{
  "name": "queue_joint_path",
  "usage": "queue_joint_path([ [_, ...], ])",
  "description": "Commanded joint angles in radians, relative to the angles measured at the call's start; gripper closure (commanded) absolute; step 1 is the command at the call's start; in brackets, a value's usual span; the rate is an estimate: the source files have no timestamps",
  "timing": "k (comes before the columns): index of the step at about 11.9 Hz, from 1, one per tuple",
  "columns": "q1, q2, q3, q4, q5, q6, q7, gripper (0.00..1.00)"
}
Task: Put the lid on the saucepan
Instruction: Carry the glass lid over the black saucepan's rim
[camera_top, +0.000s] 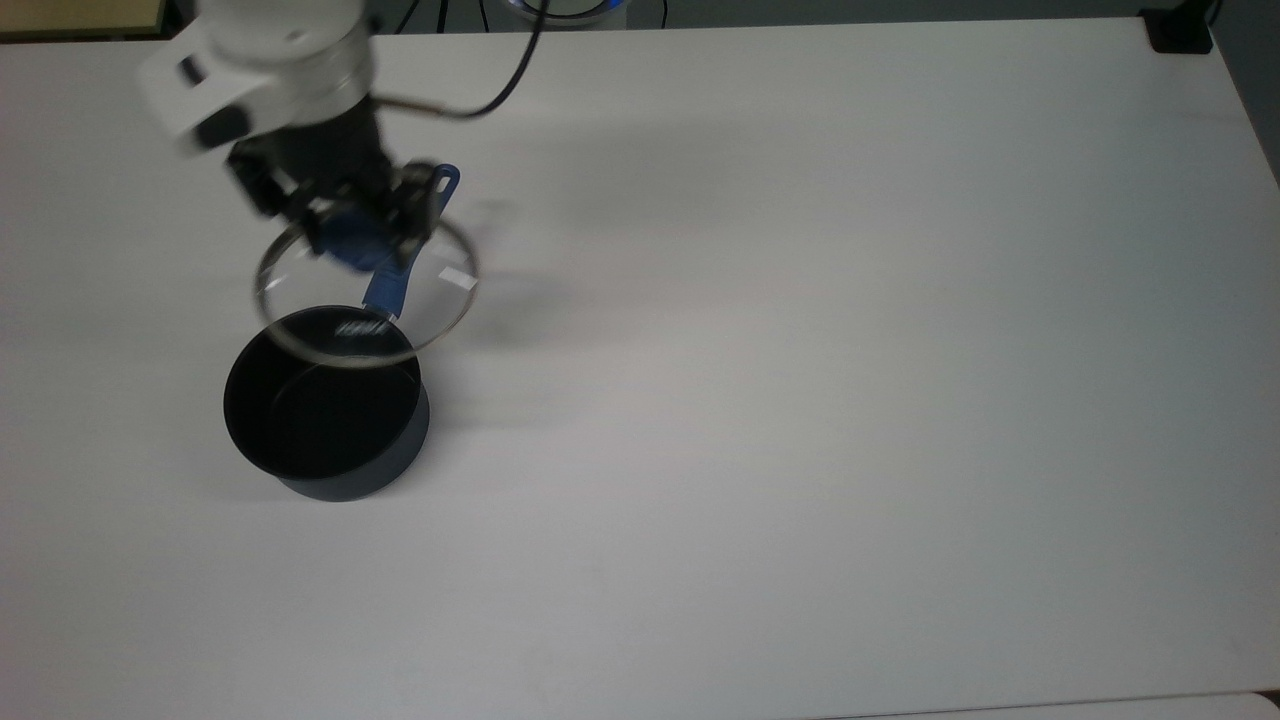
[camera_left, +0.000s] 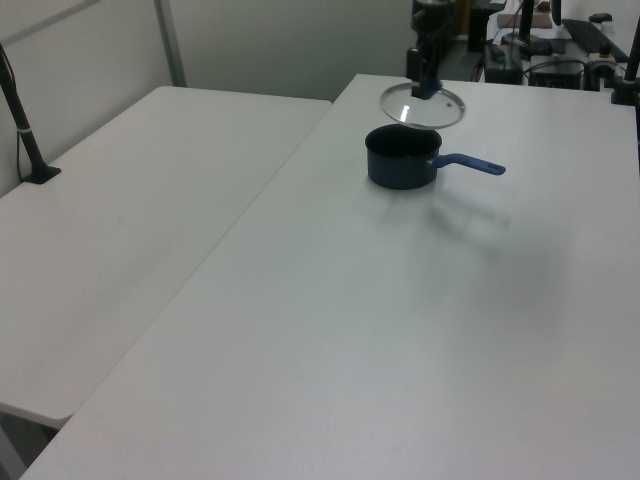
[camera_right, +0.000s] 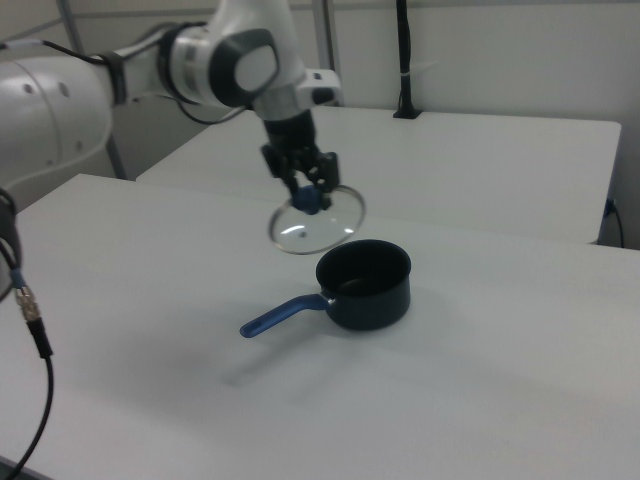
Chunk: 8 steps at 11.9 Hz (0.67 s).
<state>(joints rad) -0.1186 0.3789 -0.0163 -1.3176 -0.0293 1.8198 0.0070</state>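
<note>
The clear glass lid (camera_top: 420, 300) (camera_left: 412, 108) (camera_right: 328, 228) with a steel rim hangs in the air, held by its blue knob (camera_top: 352, 243) (camera_right: 305, 201). My gripper (camera_top: 355, 235) (camera_left: 428, 88) (camera_right: 307, 197) is shut on that knob. The black saucepan (camera_top: 325, 405) (camera_left: 402, 156) (camera_right: 366, 283) stands on the white table with its blue handle (camera_top: 385, 290) (camera_left: 470, 163) (camera_right: 280, 315). In the top view the lid overlaps the pan's upper rim and handle. In the right view it floats above and to the left of the pan.
The white table (camera_top: 800, 350) is bare around the pan. A second white table (camera_left: 140, 200) adjoins it on the left view's left. A black clamp (camera_top: 1180, 30) sits at the top view's upper right corner, and a cable (camera_top: 500, 90) trails from the arm.
</note>
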Motion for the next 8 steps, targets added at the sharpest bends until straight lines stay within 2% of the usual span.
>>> queue_joint_path([
  [1,0.007,0.116,-0.051,0.074,-0.012,0.149,0.031,0.61],
  [5,0.014,0.172,-0.062,0.067,-0.015,0.19,0.051,0.61],
  [8,0.013,0.173,-0.062,0.048,-0.044,0.19,0.064,0.61],
])
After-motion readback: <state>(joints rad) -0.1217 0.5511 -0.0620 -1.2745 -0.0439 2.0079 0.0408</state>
